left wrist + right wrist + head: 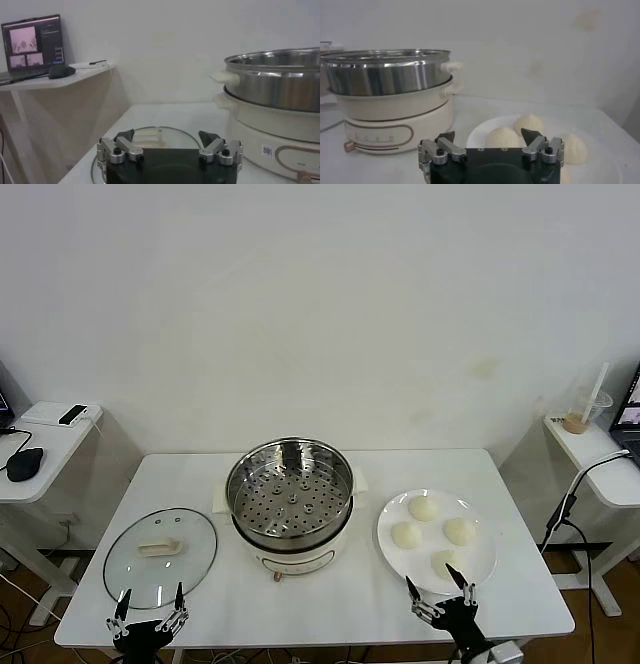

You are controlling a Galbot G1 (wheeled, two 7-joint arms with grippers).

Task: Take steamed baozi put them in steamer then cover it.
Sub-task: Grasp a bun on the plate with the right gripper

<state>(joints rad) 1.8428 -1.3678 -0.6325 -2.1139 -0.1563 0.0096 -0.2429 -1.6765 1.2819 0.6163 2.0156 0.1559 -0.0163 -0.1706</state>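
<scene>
Stainless steel steamer [290,488] sits uncovered on its white pot base [292,555] at the middle of the white table [500,474], its perforated bottom bare. To its right, four steamed baozi [424,508] lie on a white plate [386,534]. To its left, the glass cover [160,545] lies flat on the table, handle up. My left gripper [150,602] hovers at the table's near edge, just before the cover, jaws spread wide and holding nothing. My right gripper [438,588] hovers near the plate's front rim, likewise spread wide and holding nothing.
</scene>
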